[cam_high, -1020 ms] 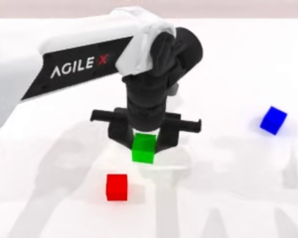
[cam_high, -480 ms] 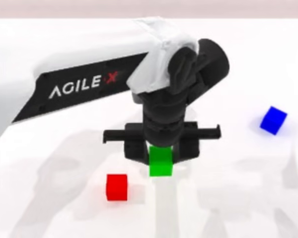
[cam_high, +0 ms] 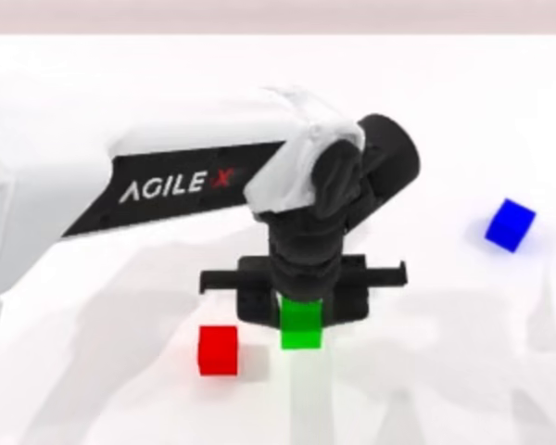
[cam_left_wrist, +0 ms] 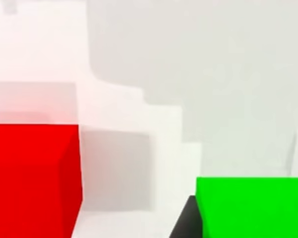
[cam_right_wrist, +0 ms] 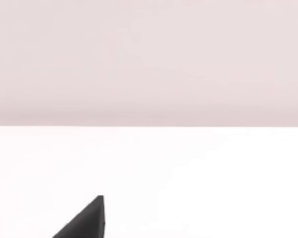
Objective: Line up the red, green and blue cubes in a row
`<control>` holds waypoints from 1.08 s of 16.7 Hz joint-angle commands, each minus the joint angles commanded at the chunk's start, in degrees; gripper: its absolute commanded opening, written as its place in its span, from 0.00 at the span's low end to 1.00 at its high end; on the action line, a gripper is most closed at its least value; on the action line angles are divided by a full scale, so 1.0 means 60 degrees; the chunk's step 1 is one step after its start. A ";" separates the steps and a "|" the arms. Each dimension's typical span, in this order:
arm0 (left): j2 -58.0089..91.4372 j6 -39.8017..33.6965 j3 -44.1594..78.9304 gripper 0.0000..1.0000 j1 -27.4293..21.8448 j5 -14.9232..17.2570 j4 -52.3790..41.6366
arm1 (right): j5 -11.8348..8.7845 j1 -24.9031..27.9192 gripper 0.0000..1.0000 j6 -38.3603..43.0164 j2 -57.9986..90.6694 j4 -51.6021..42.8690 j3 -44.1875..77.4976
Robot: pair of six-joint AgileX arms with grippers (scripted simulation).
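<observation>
Since half a second ago, left pincer dropped lower with the green cube clamped in it, now just at 3 o'clock of the red cube. Blue cube sits well apart on the tabletop, around 2 o'clock.

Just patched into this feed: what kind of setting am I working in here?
Apparently a rendered simulation tabletop: a plain white table, three flat-coloured cubes, red cube, green cube, blue cube, and the left pincer.
</observation>
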 joint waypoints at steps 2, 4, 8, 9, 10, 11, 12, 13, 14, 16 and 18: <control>0.0165 -0.0030 -0.0474 0.00 0.0021 0.0000 0.0647 | 0.0000 0.0000 1.00 0.0000 0.0000 0.0000 0.0000; 0.0263 -0.0055 -0.0679 0.00 0.0023 -0.0002 0.0891 | 0.0000 0.0000 1.00 0.0000 0.0000 0.0000 0.0000; 0.0263 -0.0056 -0.0680 0.08 0.0023 -0.0002 0.0892 | 0.0000 0.0000 1.00 0.0000 0.0000 0.0000 0.0000; 0.0263 -0.0056 -0.0680 0.15 0.0023 -0.0002 0.0892 | 0.0000 0.0000 1.00 0.0000 0.0000 0.0000 0.0000; 0.0263 -0.0056 -0.0680 0.23 0.0023 -0.0002 0.0892 | 0.0000 0.0000 1.00 0.0000 0.0000 0.0000 0.0000; 0.0263 -0.0056 -0.0680 0.30 0.0023 -0.0002 0.0892 | 0.0000 0.0000 1.00 0.0000 0.0000 0.0000 0.0000; 0.0263 -0.0056 -0.0680 0.38 0.0023 -0.0002 0.0892 | 0.0000 0.0000 1.00 0.0000 0.0000 0.0000 0.0000; 0.0263 -0.0056 -0.0680 0.45 0.0023 -0.0002 0.0892 | 0.0000 0.0000 1.00 0.0000 0.0000 0.0000 0.0000; 0.0263 -0.0056 -0.0680 0.53 0.0023 -0.0002 0.0892 | 0.0000 0.0000 1.00 0.0000 0.0000 0.0000 0.0000; 0.0263 -0.0056 -0.0680 0.68 0.0023 -0.0002 0.0892 | 0.0000 0.0000 1.00 0.0000 0.0000 0.0000 0.0000; 0.0263 -0.0056 -0.0680 0.83 0.0023 -0.0002 0.0892 | 0.0000 0.0000 1.00 0.0000 0.0000 0.0000 0.0000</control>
